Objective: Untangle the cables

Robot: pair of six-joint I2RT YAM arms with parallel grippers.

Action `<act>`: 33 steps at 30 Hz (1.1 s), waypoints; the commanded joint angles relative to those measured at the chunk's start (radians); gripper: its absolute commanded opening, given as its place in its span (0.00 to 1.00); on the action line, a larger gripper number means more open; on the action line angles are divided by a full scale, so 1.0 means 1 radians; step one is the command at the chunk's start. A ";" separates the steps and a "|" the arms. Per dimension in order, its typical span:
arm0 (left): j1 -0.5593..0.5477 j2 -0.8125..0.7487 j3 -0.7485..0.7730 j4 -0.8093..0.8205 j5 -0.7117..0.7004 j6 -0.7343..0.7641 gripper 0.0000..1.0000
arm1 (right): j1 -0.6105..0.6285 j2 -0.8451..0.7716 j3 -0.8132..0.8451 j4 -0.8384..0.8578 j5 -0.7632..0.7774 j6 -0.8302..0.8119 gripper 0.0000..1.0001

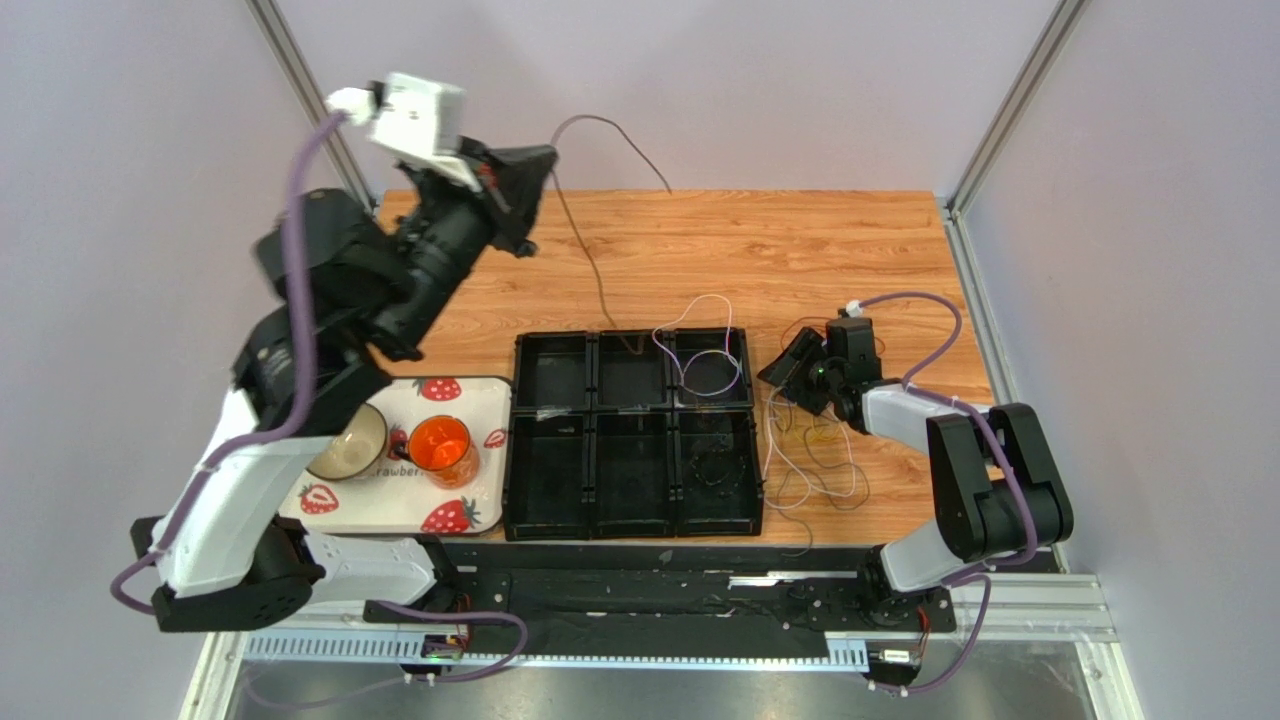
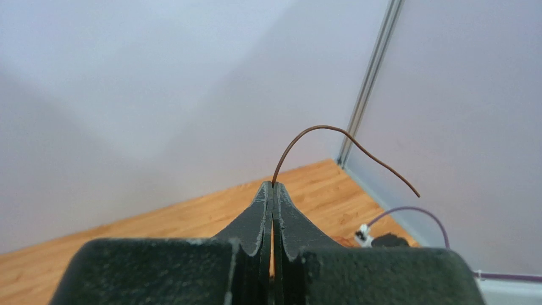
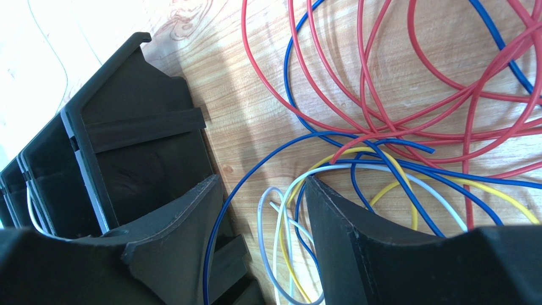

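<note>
The left hand (image 2: 273, 187), pinched tight on one brown cable (image 2: 331, 129), is holding it high at the far left, while the half-open right hand (image 3: 262, 184), much nearer, is hovering over the tangle of cables (image 3: 394, 121) lying on the worktop (image 1: 751, 240) just right of the black tray (image 1: 513, 450).

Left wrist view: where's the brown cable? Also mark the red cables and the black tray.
brown cable (image 2: 318, 128), left wrist view, top of its arch.
red cables (image 3: 445, 136), right wrist view, overlapping loops.
black tray (image 1: 631, 531), top view, near rim.
</note>
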 commanded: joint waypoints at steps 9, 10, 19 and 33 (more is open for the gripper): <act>0.006 -0.049 0.132 0.033 0.052 0.091 0.00 | 0.009 0.030 -0.014 -0.053 0.010 -0.030 0.58; 0.006 -0.053 0.128 0.039 0.052 0.091 0.00 | 0.008 0.032 -0.014 -0.052 0.010 -0.029 0.58; 0.006 -0.089 0.045 0.058 0.069 0.083 0.00 | 0.009 0.032 -0.012 -0.053 0.007 -0.030 0.58; 0.006 -0.254 -0.332 0.133 -0.026 0.016 0.00 | 0.011 0.037 -0.008 -0.056 0.003 -0.033 0.58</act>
